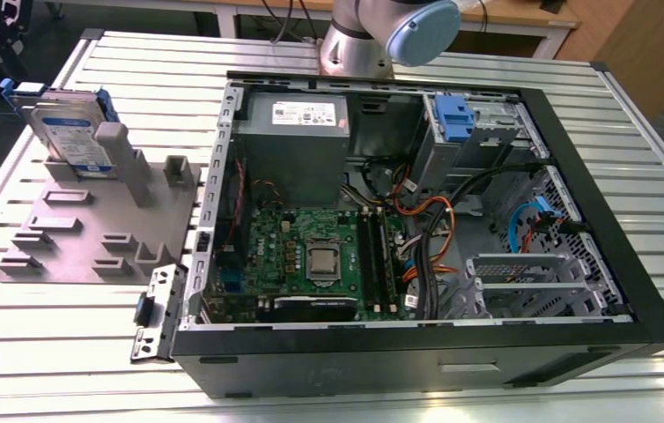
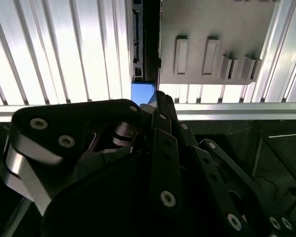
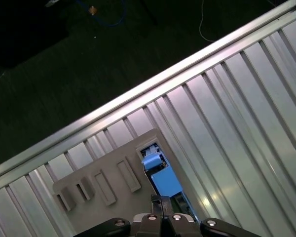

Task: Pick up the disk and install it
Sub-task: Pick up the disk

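One disk (image 1: 65, 132) stands upright in the grey fixture (image 1: 74, 251); gripper (image 3: 161, 201) hangs above its end.

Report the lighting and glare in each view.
Exterior view: even light, with the computer case interior shadowed. Second wrist view: table slats blown out by glare, hand dark in front. First wrist view: slats shine brightly, floor beyond nearly black.

The arm (image 1: 353, 44) is a smooth silver-grey tube with a rounded pale-blue cap (image 1: 423, 31) on its joint. In the second wrist view the hand (image 2: 159, 98) is matt black, built of flat link bars (image 2: 164, 148) and a rounded plate (image 2: 74, 123). Round silver screws (image 2: 167, 198) stud it, and a brushed silver band (image 2: 19, 163) curves along one edge.
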`<state>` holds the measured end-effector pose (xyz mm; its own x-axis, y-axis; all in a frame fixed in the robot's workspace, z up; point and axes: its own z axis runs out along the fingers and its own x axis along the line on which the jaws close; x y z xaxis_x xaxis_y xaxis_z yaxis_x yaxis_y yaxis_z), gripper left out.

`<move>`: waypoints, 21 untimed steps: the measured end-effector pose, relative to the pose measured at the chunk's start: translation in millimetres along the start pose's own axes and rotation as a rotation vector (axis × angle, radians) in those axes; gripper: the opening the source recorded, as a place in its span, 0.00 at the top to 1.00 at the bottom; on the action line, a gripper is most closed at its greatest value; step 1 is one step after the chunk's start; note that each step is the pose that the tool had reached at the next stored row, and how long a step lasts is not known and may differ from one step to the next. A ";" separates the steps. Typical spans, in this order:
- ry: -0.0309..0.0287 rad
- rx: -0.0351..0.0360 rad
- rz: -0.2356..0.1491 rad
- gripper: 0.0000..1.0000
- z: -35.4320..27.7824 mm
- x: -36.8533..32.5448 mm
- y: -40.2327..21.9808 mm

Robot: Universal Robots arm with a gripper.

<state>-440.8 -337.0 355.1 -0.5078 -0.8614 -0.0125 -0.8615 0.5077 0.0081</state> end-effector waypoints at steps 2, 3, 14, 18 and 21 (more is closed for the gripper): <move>0.0001 -0.0002 -0.014 0.89 0.0 0.0 0.0; 0.0002 -0.0002 -0.021 0.89 0.0 0.0 0.0; 0.0004 -0.0006 -0.046 0.89 0.0 0.0 0.0; 0.0004 -0.0006 -0.046 0.89 0.0 0.0 0.0; 0.0004 -0.0006 -0.047 0.89 0.0 0.0 0.0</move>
<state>-440.8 -337.1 355.1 -0.4672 -0.8841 -0.0125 -0.8842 0.4671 0.0081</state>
